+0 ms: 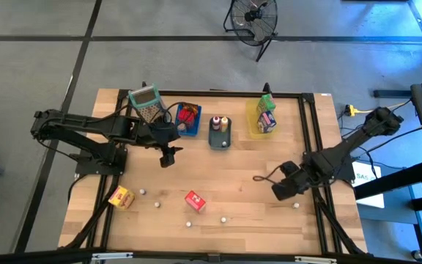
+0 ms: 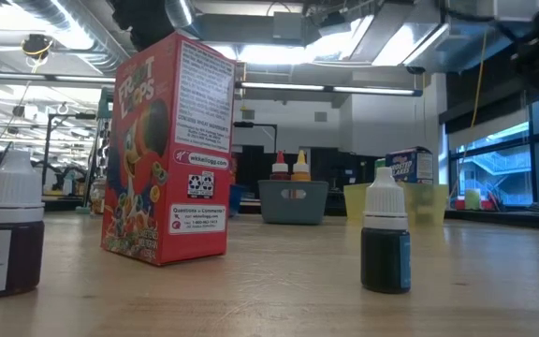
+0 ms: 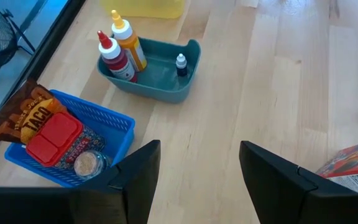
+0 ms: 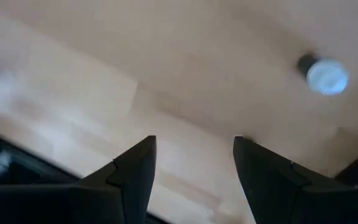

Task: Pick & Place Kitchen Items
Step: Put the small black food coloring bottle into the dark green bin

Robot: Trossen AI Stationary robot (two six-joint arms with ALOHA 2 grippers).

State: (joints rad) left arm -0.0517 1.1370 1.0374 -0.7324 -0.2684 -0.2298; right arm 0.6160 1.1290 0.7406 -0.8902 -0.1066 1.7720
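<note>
My left gripper (image 1: 168, 155) hangs open above the table, just in front of the blue tray (image 3: 114, 121); nothing is between its fingers (image 3: 197, 149). My right gripper (image 1: 278, 189) is open and points steeply down over bare wood at the right (image 4: 194, 143). A small white-capped bottle (image 4: 324, 74) stands upright beside it, untouched. A red carton (image 1: 195, 200) stands on end near the front middle (image 2: 171, 150). A yellow-orange carton (image 1: 121, 196) lies at the front left. Several tiny bottles (image 1: 157, 205) stand scattered along the front (image 2: 386, 239).
The blue tray holds a brown taco packet (image 3: 33, 115), a red-lidded container (image 3: 53, 137) and a jar (image 3: 87, 163). A grey tray (image 3: 160, 81) holds two squeeze bottles and a small bottle. A yellow tray (image 1: 262, 117) with cartons and a mesh basket (image 1: 145, 103) stand at the back.
</note>
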